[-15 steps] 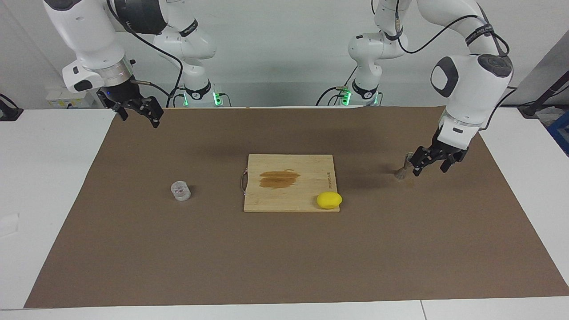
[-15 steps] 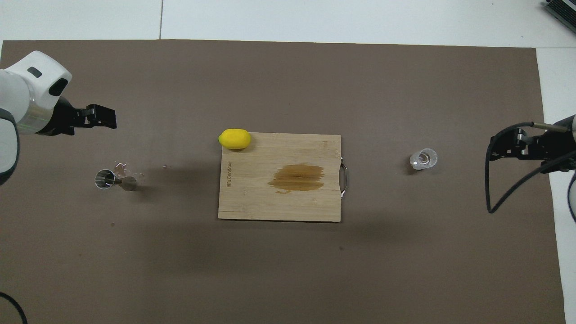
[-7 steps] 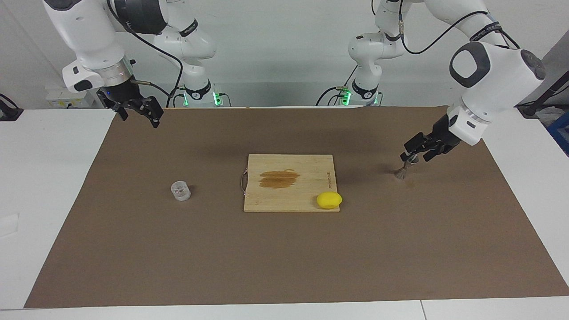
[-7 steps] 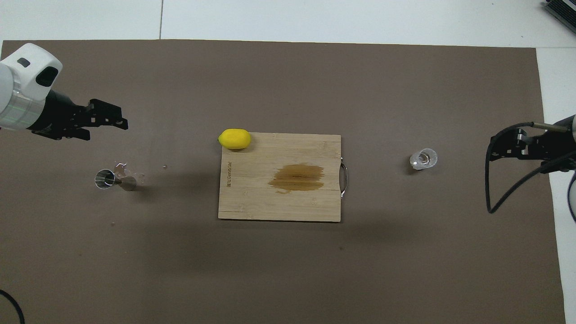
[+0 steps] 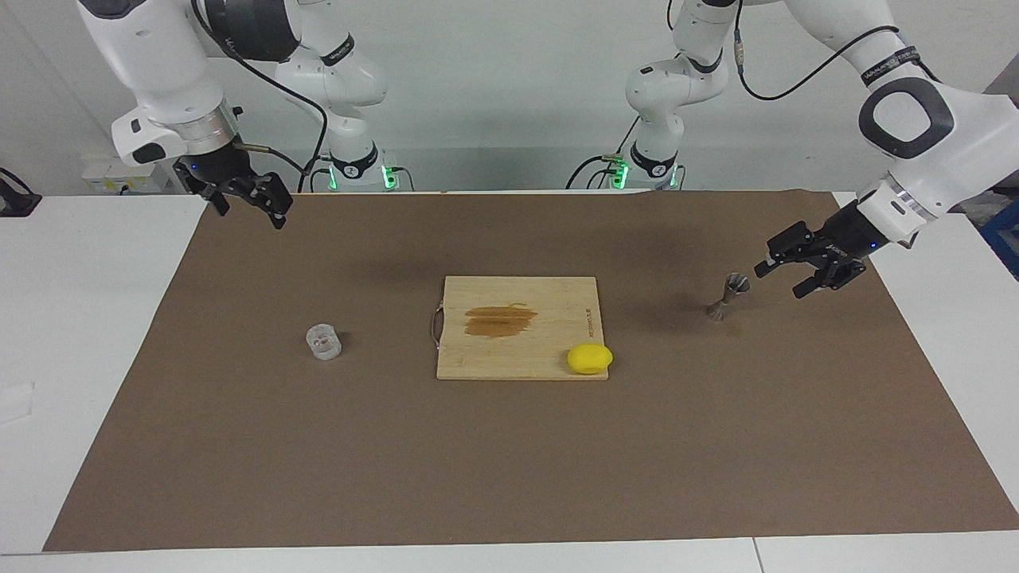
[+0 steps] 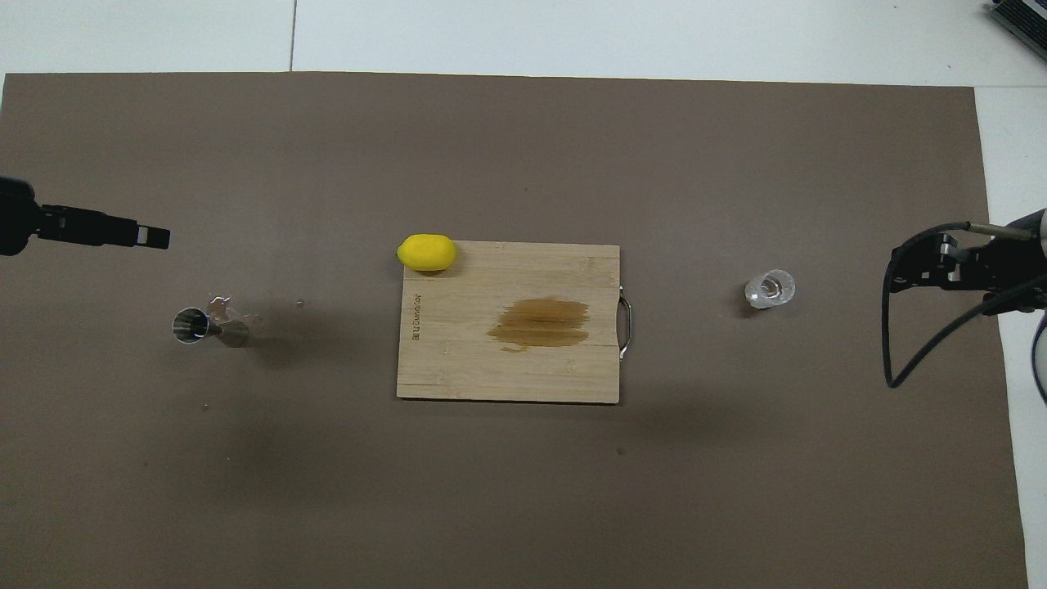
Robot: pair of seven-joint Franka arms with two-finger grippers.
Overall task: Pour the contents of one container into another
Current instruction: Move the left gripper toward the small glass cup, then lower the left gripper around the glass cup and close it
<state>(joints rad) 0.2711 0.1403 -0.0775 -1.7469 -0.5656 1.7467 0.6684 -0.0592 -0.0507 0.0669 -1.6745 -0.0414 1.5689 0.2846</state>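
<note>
The clear squat cup [image 5: 323, 342] [image 6: 769, 289] stands upright on the brown mat, toward the right arm's end of the table. The silvery hourglass jigger [image 5: 728, 296] [image 6: 208, 327] stands on the mat toward the left arm's end, with small wet drops beside it. My left gripper [image 5: 782, 278] [image 6: 155, 237] hovers open and empty just past the jigger, toward the left arm's end, and does not touch it. High over the middle of the mat's edge at the right arm's end, my right gripper [image 5: 248, 213] [image 6: 904, 270] hangs open and empty, well apart from the cup, while the right arm waits.
A wooden cutting board [image 5: 478, 358] [image 6: 507, 376] with a brown stain lies mid-table between the two containers. A yellow lemon [image 5: 590, 358] [image 6: 426, 252] sits on its corner away from the robots, toward the left arm's end. The brown mat [image 5: 509, 461] covers most of the white table.
My left gripper has shifted a little toward the left arm's end of the table and turned, with the jigger still standing uncovered. The right arm, cup, board and lemon have not moved.
</note>
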